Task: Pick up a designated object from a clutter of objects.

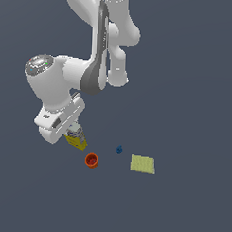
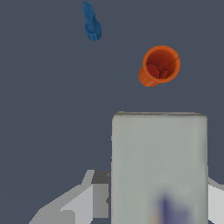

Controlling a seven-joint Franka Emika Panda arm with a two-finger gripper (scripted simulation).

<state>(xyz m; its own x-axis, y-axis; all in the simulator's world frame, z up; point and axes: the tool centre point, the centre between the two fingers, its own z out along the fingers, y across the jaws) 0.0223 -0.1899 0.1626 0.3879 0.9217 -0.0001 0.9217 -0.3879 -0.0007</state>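
The gripper (image 1: 75, 132) is seen low over the dark surface (image 1: 194, 92) at the exterior view's left, with the yellow-and-white carton (image 1: 76, 137) directly under the white hand. In the wrist view the carton's pale top face (image 2: 159, 162) fills the space between the two fingers (image 2: 85, 203), one finger showing on each side of it, so the jaws are set about the carton's width apart and closed against its sides. Whether the carton is lifted clear of the surface or resting on it cannot be told from either view.

The carton is seen tilted in the exterior view, its long axis leaning with the hand: the white-and-blue top end is tucked up under the gripper and the yellow lower end points down toward the exterior view's right. A blurred blue mark is seen on the top face in the wrist view.

The small orange cup (image 1: 91, 160) stands upright just beside the carton's lower end, its mouth open upward; its reddish inside (image 2: 162, 68) is shown, but contents cannot be made out. The tiny blue item (image 1: 119, 149) lies beyond the cup, and the flat pale-yellow square pad (image 1: 142, 164) lies farther toward the exterior view's right, all apart from one another
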